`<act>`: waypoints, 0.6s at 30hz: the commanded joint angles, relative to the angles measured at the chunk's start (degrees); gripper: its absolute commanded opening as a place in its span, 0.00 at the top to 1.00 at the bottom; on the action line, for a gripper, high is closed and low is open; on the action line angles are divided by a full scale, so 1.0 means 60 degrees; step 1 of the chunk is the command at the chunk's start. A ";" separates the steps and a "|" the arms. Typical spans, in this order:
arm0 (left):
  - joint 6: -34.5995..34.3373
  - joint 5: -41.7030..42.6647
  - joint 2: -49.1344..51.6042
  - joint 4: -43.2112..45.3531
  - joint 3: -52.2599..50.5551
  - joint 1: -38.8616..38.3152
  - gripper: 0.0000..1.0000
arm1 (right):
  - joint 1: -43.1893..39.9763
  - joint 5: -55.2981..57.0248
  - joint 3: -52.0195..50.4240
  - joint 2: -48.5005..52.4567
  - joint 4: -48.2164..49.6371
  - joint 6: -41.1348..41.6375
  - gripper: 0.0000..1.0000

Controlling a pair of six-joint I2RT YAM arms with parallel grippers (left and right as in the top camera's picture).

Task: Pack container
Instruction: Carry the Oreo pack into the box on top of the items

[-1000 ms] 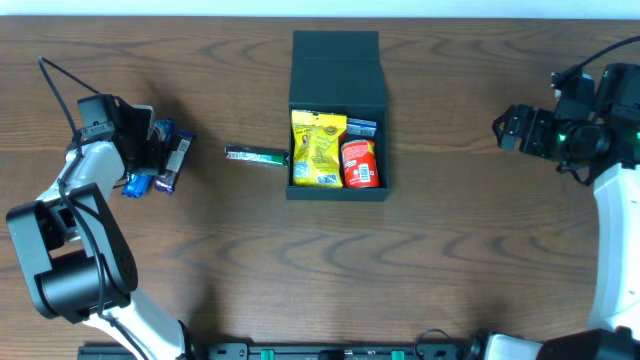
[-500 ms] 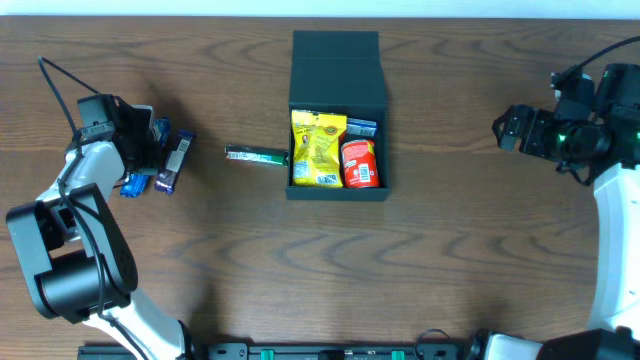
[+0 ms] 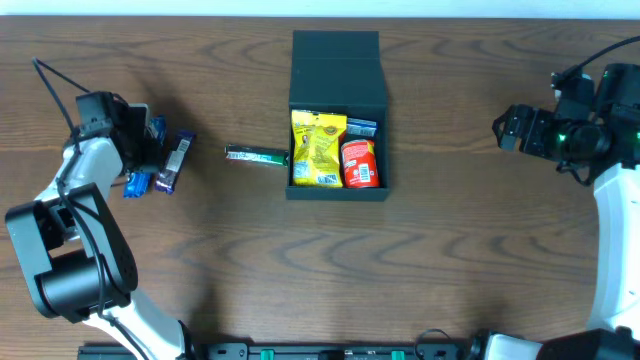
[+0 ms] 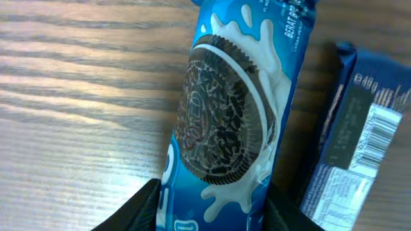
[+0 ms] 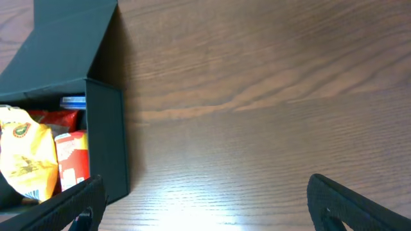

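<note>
The container (image 3: 337,62), a matte black box with its flap lid open at the back, stands at the table's middle and holds a yellow packet (image 3: 317,148), a red packet (image 3: 359,163) and a blue one. It also shows in the right wrist view (image 5: 106,141). My left gripper (image 3: 148,152) is at the far left, its jaws pressed on both sides of a blue Oreo packet (image 4: 231,122) lying on the table; the gripper's midpoint in the wrist view (image 4: 212,212) is on the packet. My right gripper (image 3: 505,130) is open and empty, right of the container (image 5: 205,205).
A dark blue bar (image 3: 175,160) lies right beside the Oreo packet, also in the left wrist view (image 4: 359,147). A thin green bar (image 3: 255,155) lies just left of the container. The table is dark wood grain.
The left arm has shifted very slightly at the Oreo packet. The right arm and the container's contents have not moved.
</note>
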 commanded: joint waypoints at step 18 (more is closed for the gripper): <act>-0.0142 0.8287 -0.0692 -0.0193 0.3140 -0.1504 0.94 | 0.0084 -0.0069 -0.0055 -0.0007 0.0619 0.0331 0.01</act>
